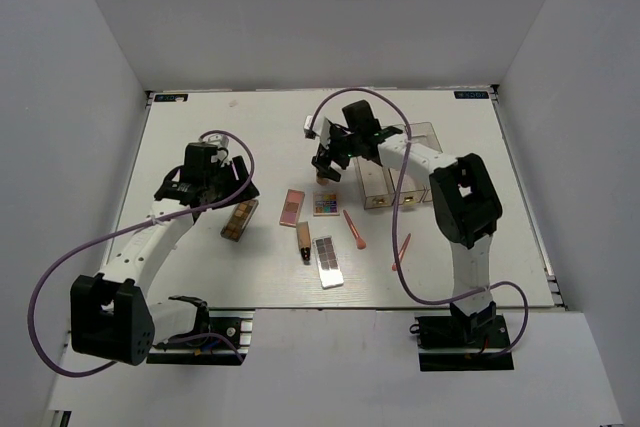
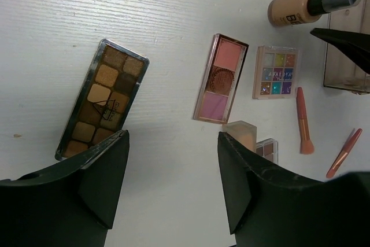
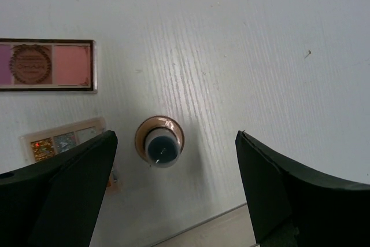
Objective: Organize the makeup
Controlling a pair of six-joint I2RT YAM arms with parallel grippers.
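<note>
1. the table [image 1: 200, 277] bears the makeup, most of it gathered around the multicoloured palette [image 1: 325, 204].
2. the clear box [image 1: 425, 132] stands just right of that palette and a little beyond it; the right arm covers part of it.
3. the right gripper [image 3: 174, 134] hangs over the spot just beyond the multicoloured palette, jaws spread wide and released, with the tan bottle [image 3: 160, 141] upright between them, clear of both fingers. from above the gripper hides most of the bottle.
4. the left gripper [image 2: 173, 137] is well left of the multicoloured palette, jaws parted and grasping nothing, only bare table between them.
5. the brown palette [image 2: 102, 98] lies farthest left of the multicoloured palette; its near end is hidden behind the left finger [image 2: 104, 172], so contact cannot be told.
6. the pink palette [image 2: 221, 77] lies just left of the multicoloured palette.
7. the dark grey palette [image 1: 328, 261] lies nearer the arm bases than the multicoloured palette, cut off by a finger in the left wrist view.
8. the tan tube [image 1: 303, 241] lies near-left of the multicoloured palette, beside the grey one.
9. one pink brush [image 1: 354, 229] lies just near-right of the multicoloured palette; the second brush [image 1: 401, 251] lies farther right.
</note>
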